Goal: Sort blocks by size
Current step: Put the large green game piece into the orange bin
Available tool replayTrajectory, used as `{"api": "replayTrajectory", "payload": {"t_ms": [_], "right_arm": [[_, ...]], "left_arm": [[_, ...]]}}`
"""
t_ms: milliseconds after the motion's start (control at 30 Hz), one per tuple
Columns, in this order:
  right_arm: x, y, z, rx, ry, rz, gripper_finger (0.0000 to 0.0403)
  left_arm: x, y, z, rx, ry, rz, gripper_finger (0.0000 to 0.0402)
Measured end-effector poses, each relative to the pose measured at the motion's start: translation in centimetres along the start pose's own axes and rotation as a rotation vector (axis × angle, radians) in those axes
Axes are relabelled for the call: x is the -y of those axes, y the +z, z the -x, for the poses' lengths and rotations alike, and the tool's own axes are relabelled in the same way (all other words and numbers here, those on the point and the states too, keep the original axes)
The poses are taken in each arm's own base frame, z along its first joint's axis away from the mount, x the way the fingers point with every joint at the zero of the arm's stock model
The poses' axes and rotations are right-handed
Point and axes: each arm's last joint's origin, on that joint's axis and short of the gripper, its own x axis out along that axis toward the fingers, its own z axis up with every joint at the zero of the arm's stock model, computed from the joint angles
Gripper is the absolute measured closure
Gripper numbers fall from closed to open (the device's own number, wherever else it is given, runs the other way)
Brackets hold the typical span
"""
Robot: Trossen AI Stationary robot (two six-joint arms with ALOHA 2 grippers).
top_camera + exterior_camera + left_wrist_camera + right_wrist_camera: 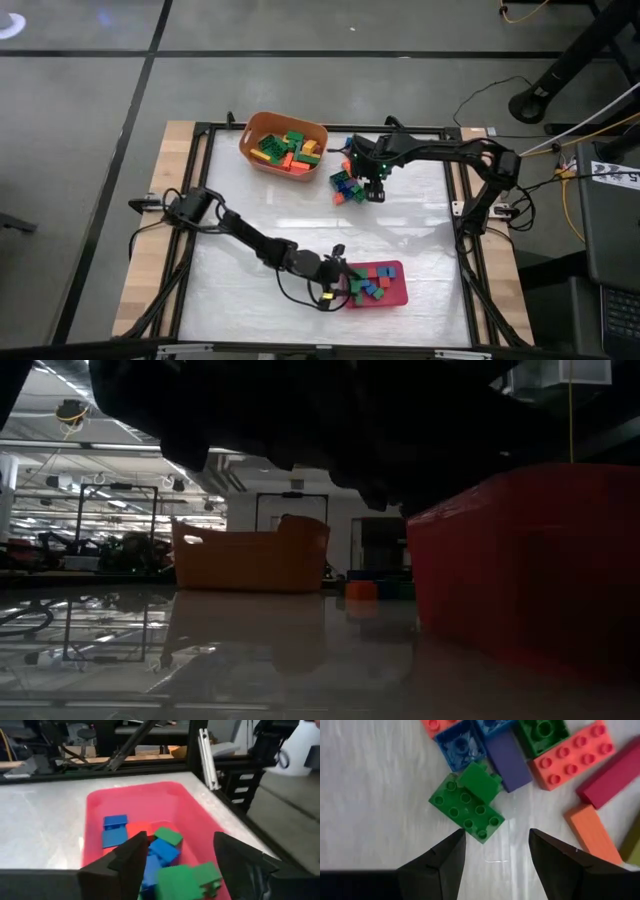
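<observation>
Open left pincer (pixel 177 865) over blocks (pixel 150 852) in pink tray (pixel 197 815)

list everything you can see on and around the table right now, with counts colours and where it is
orange tub: one, orange, far side of the table, left of centre; holds green, orange, yellow and red blocks
pink-red tray: one, near side, right of centre; holds blue, green and red blocks
loose blocks: a small pile, too many to count; green, blue, purple, orange, red; on the table right of the tub
table: one, white top, wooden edges, black frame
left gripper: open, over the tray's left end, empty
right gripper: open, above the loose pile beside a green block, empty
</observation>
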Motion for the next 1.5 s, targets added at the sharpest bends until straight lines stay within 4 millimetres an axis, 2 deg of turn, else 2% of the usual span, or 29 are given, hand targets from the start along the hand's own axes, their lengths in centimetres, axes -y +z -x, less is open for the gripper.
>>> {"api": "replayTrajectory", "payload": {"t_ms": [167, 333, 633, 867, 1200, 1500], "right_arm": [[-0.1, -1.0, -1.7, -0.025, -0.044, 0.084, 0.0188], [-0.2, -1.5, -2.4, -0.035, -0.06, 0.137, 0.0188], [-0.3, -1.3, -2.5, 0.0, -0.032, 0.225, 0.0188], [-0.5, -1.3, -2.5, 0.033, 0.035, 0.291, 0.0188], [-0.4, -0.7, -2.7, 0.095, 0.042, 0.359, 0.0188], [-0.3, -1.1, -5.7, -0.012, 0.092, 0.349, 0.0188]], "left_arm": [[-0.6, 0.7, 0.6, -0.07, 0.019, -0.089, 0.0182], [-2.0, 2.0, 1.6, -0.176, 0.05, -0.098, 0.0181], [-5.1, 3.9, 3.0, -0.236, 0.12, -0.074, 0.018], [-6.9, 4.1, 3.2, -0.254, 0.161, -0.059, 0.018], [-7.9, 4.1, 3.3, -0.259, 0.183, -0.054, 0.018], [-7.9, 4.0, 3.3, -0.26, 0.183, -0.052, 0.018]]}}
